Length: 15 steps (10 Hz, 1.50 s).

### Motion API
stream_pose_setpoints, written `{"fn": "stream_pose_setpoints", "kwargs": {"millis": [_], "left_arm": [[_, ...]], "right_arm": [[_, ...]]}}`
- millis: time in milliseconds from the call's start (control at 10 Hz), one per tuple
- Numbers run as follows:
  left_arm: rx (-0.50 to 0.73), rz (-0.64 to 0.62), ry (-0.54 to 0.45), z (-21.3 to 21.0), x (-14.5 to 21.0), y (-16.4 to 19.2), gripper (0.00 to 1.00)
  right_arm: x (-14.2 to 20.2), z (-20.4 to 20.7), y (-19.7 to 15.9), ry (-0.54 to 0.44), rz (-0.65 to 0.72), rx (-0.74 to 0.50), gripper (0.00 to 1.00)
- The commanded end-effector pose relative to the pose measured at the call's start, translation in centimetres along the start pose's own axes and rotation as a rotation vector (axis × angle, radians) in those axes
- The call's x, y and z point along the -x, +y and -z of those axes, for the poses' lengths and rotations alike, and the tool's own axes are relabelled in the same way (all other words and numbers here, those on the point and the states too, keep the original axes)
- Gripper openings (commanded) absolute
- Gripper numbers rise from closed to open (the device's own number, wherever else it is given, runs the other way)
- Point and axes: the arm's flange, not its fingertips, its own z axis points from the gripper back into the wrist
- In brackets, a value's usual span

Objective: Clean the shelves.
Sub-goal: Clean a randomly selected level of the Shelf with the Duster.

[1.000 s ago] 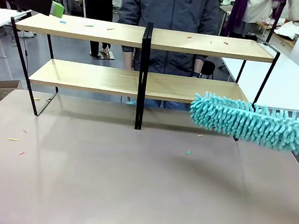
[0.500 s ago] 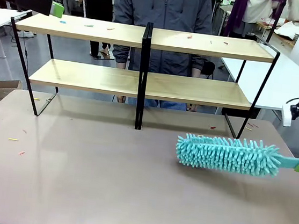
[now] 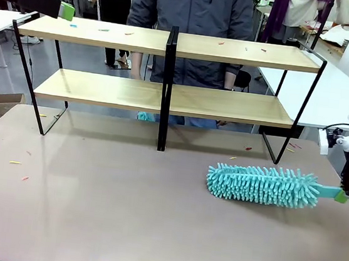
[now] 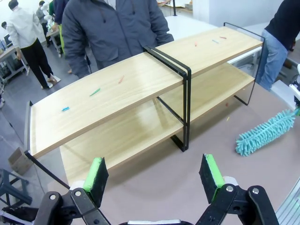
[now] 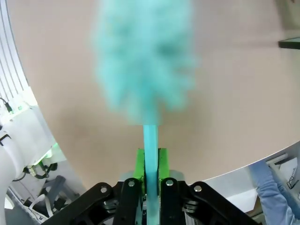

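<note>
The shelves [image 3: 172,44] are a two-tier rack of light wooden boards on a black frame, standing across the back of the table, with small coloured scraps on the top boards [image 4: 112,89]. A teal fluffy duster [image 3: 261,184] lies low over the table at the right, below and in front of the rack. My right gripper [image 3: 342,196] is shut on the duster's handle [image 5: 151,145] at the table's right edge. My left gripper [image 4: 154,173] is open, high at the rack's left end, its green pad [image 3: 67,11] by the top board's corner.
A person in a dark jacket [image 3: 197,10] stands right behind the rack. Small scraps lie on the brown table [image 3: 121,212] at the left [image 3: 15,163] and near the rack's right foot [image 3: 248,148]. White tables stand at both sides. A cardboard box [image 3: 4,102] sits on the floor at left.
The duster came down and forward from the lower right shelf to just above the table, and my right arm came into sight at the right edge. The left gripper stayed put.
</note>
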Motion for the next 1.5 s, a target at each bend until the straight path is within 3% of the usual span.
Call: {"fn": "stream_pose_setpoints", "kwargs": {"millis": [0, 100, 300, 600, 800, 1200, 1400], "left_arm": [[0.002, -0.004, -0.003, 0.0, 0.1, 0.0, 1.0], [0.002, -0.004, -0.003, 0.0, 0.1, 0.0, 1.0], [0.002, -0.004, -0.003, 0.0, 0.1, 0.0, 1.0], [0.002, -0.004, -0.003, 0.0, 0.1, 0.0, 1.0], [0.002, -0.004, -0.003, 0.0, 0.1, 0.0, 1.0], [0.002, -0.004, -0.003, 0.0, 0.1, 0.0, 1.0], [0.002, -0.004, -0.003, 0.0, 0.1, 0.0, 1.0]], "right_arm": [[1.3, -2.9, -1.0, -0.123, -0.04, 0.008, 0.12], [1.3, -4.3, -1.1, -0.168, -0.068, -0.026, 0.12], [-0.4, -4.3, -2.6, -0.222, 0.001, 0.05, 0.12], [-2.7, -1.4, -4.4, -0.19, 0.107, 0.054, 0.12], [-3.8, -0.5, -4.9, -0.232, 0.234, 0.063, 0.12], [-3.7, 2.4, -4.3, -0.122, 0.406, 0.002, 0.12], [-3.3, 2.5, -3.0, -0.081, 0.553, 0.077, 0.12]]}}
